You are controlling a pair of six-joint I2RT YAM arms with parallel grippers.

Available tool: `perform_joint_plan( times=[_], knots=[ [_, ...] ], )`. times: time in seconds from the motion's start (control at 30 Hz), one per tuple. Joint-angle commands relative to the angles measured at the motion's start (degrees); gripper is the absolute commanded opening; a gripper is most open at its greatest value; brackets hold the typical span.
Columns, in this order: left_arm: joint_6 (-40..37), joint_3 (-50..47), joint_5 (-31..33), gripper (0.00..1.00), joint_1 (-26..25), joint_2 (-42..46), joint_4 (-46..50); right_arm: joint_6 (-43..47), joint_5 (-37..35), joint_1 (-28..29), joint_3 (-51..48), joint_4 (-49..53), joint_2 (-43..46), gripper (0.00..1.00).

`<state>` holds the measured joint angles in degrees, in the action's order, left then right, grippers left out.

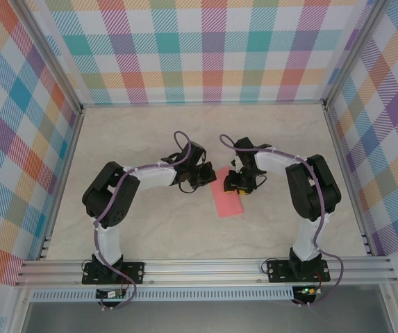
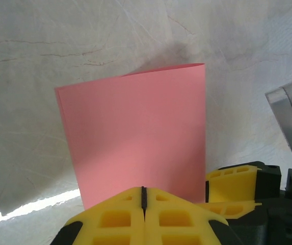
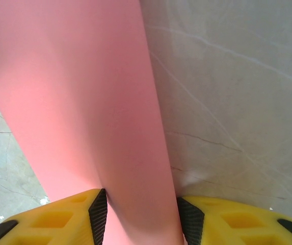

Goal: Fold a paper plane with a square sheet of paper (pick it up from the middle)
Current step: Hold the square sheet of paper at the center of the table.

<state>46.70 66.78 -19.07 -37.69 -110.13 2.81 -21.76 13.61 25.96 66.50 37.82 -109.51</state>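
Fingers of the left claw (image 2: 143, 200) were pressed together, their yellow tips meeting in a thin seam at the near edge of the paper (image 2: 135, 138); whether they pinched a layer I could not tell. The right claw (image 3: 143, 217) stood with its jaws apart, black pads either side of the paper's long rounded edge, with nothing clamped that I could see. Between the two arms the paper lay on the table (image 2: 28, 61) as a narrow rectangle, apparently doubled over once (the bend looked soft and bowed, not pressed flat). By my reading that was only the first fold: no nose corners, no wings, no dart shape yet. The sheet was thin, matte salmon-pink and unmarked; the table pale, marble-veined and smooth; the fingers moulded plastic with hollow cells.
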Motion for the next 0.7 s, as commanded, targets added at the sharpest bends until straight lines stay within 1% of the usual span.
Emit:
perform_joint_plan(
  times=[0.0,0.67],
  knots=[
    [0.1,-0.5,-1.0,0.0,0.1,-1.0,-0.6,1.3,-3.3,2.9,-5.1,-7.3,-11.2,0.48],
    [0.3,0.7,-2.1,0.0,-0.9,-2.7,-0.7,-0.1,-3.3,3.1,-4.5,-6.4,-13.1,0.49]
  ],
)
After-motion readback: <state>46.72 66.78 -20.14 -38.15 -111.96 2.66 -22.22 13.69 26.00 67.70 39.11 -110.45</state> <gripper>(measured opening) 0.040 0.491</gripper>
